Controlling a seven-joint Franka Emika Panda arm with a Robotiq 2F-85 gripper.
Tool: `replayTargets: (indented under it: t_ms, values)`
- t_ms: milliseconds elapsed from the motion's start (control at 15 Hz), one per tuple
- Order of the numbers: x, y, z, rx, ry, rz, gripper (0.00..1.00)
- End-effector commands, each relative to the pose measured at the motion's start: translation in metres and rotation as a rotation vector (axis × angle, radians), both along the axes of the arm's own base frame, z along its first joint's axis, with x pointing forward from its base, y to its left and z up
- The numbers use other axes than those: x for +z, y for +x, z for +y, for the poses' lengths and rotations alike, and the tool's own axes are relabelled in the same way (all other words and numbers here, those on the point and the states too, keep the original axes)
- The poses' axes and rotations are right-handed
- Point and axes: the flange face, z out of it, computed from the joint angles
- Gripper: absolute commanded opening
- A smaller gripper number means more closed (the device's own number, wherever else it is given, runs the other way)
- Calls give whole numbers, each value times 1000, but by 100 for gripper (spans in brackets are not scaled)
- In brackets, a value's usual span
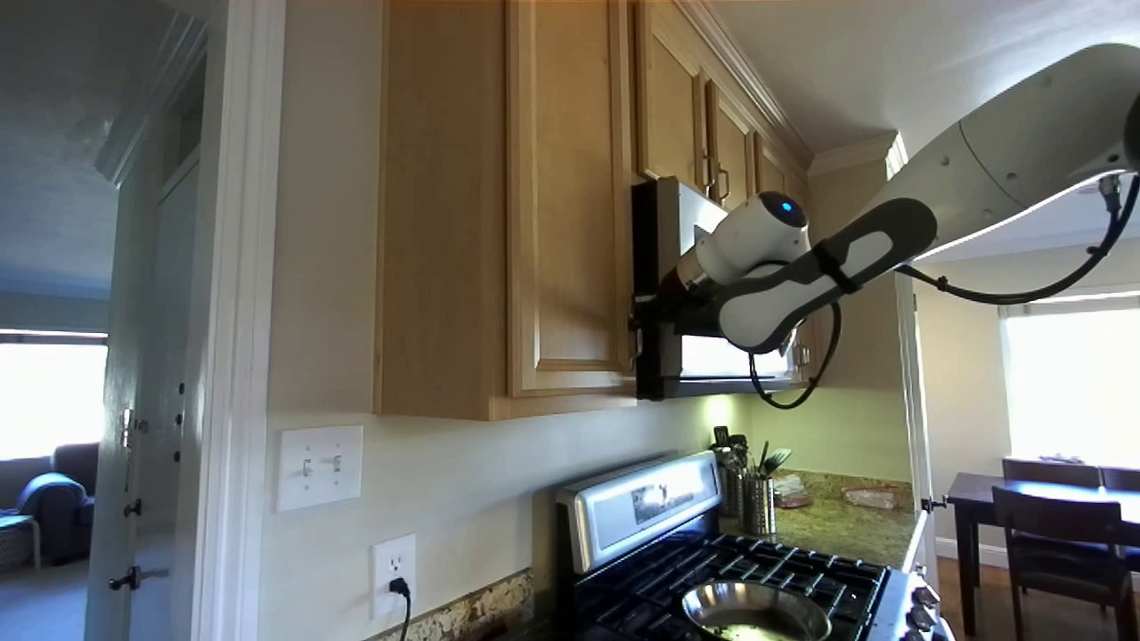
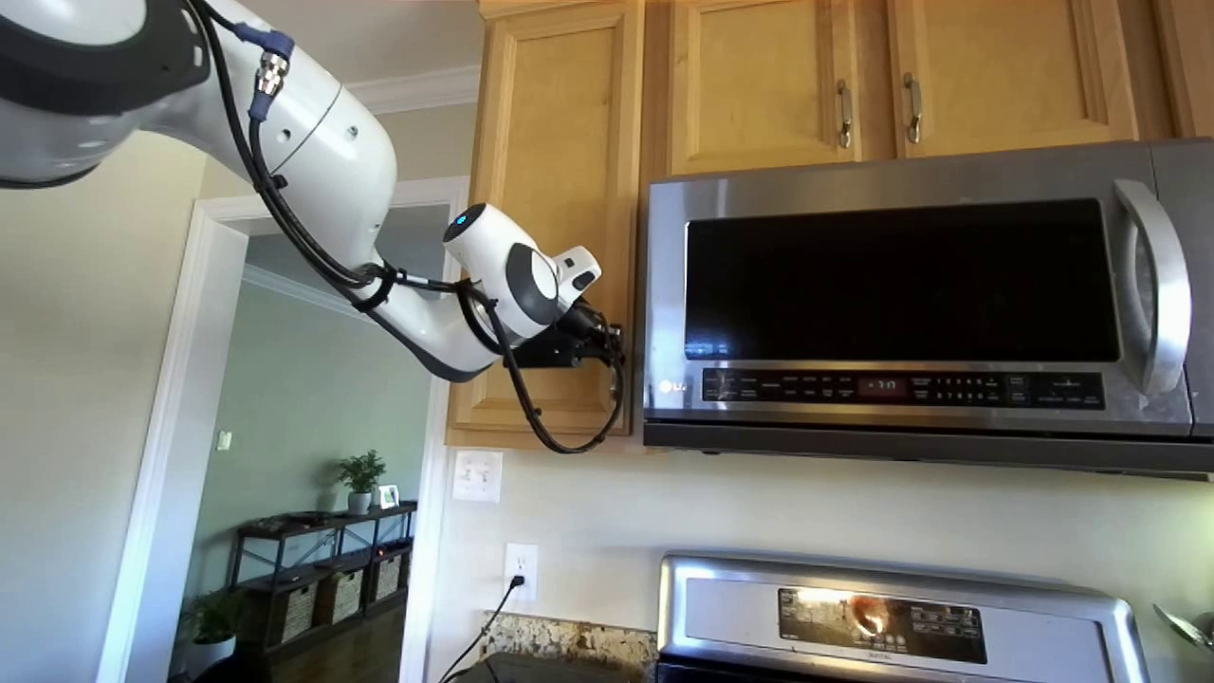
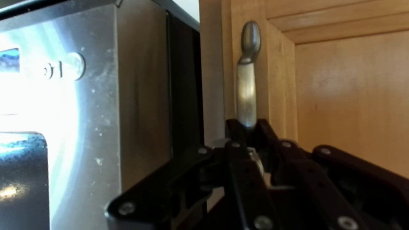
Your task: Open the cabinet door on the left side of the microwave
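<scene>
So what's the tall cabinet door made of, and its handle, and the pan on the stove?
The cabinet door looks like wood: honey-coloured, faintly grained, with a soft varnish-like sheen. Its handle seems metal, smooth and silvery-grey with a satin gleam, perhaps nickel. The pan is shiny bare metal, probably stainless steel, going by its bright reflections.

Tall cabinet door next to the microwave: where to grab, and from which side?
I'd grip the slim handle mid-length, coming at the cabinet door from the front. The handle runs vertically, so a sideways pinch should suit; the microwave juts out alongside, likely crowding any approach from there. The gripper has the handle between its fingers.
</scene>
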Motion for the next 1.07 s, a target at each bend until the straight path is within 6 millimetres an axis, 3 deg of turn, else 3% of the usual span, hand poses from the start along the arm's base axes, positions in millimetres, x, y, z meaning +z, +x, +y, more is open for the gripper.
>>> replayTargets:
  t_ms: [0, 667, 1000]
  values:
    - [-9, -3, 8, 31, -18, 0, 8]
    - [-21, -22, 64, 185, -93, -50, 8]
    - [-21, -41, 72, 205, -99, -35, 8]
